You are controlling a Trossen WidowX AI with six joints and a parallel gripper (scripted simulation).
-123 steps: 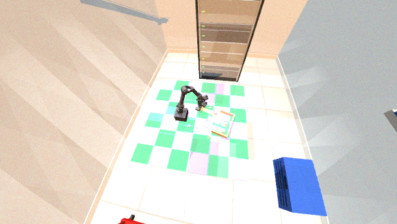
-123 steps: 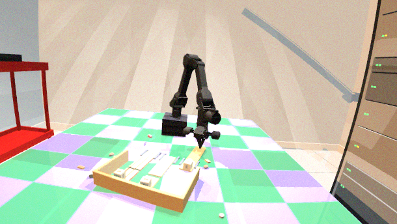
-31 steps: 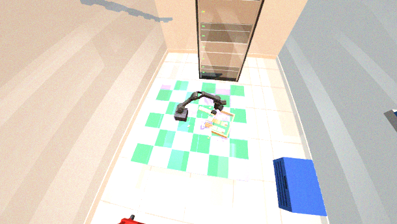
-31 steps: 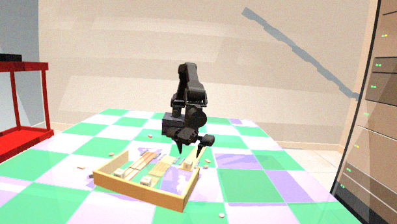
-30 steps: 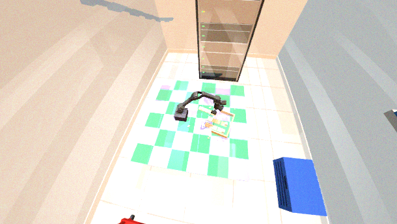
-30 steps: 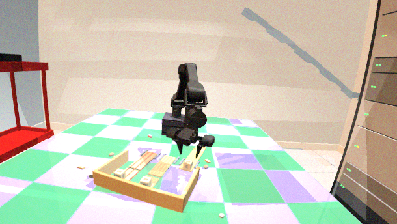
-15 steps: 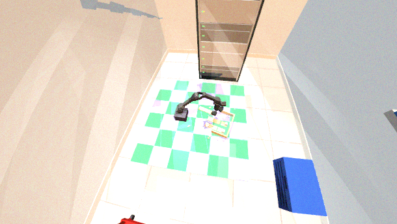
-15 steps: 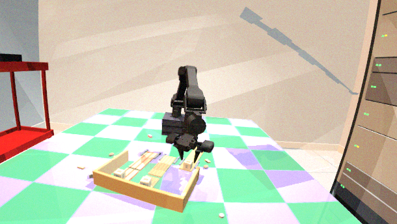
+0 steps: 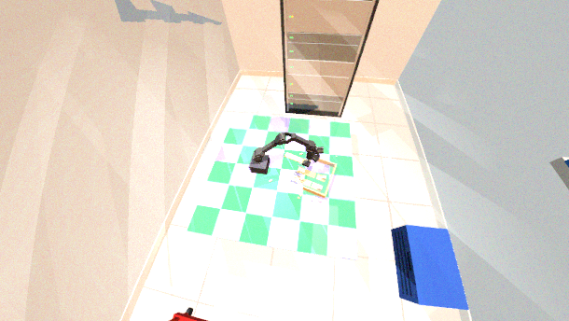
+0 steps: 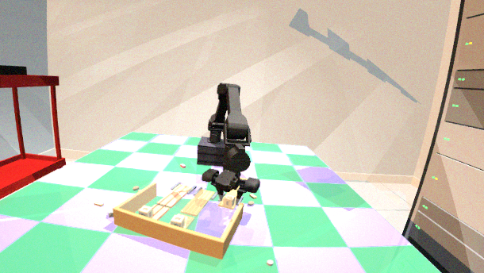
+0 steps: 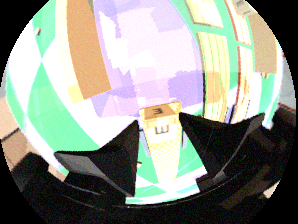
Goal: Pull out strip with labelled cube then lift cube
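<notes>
While the arm (image 10: 232,115) folds down over the checkered mat (image 10: 317,222), its base sits at 12 o'clock of the work area in the exterior view. The gripper (image 10: 231,195) hangs low at 6 o'clock of that base. The wooden frame (image 10: 174,234) lies on the mat, open on its far side, mostly at 7 o'clock from the gripper. Inside the frame are wooden strips (image 10: 197,204) running toward the base. Two small pale cubes (image 10: 145,210) sit at 8 o'clock from the gripper, near the frame's near wall.

The labelled cube (image 10: 228,202) is at the frame's 2 o'clock corner, directly under the gripper. In the wrist view the cube (image 11: 160,123) sits dead centre between the two dark fingers. The jaws stand about half apart, straddling the cube, not clamped on it. Cannot tell if the pads touch its sides. The cube is still down on the surface, not raised. Small pale bits are scattered on the mat around the frame.
</notes>
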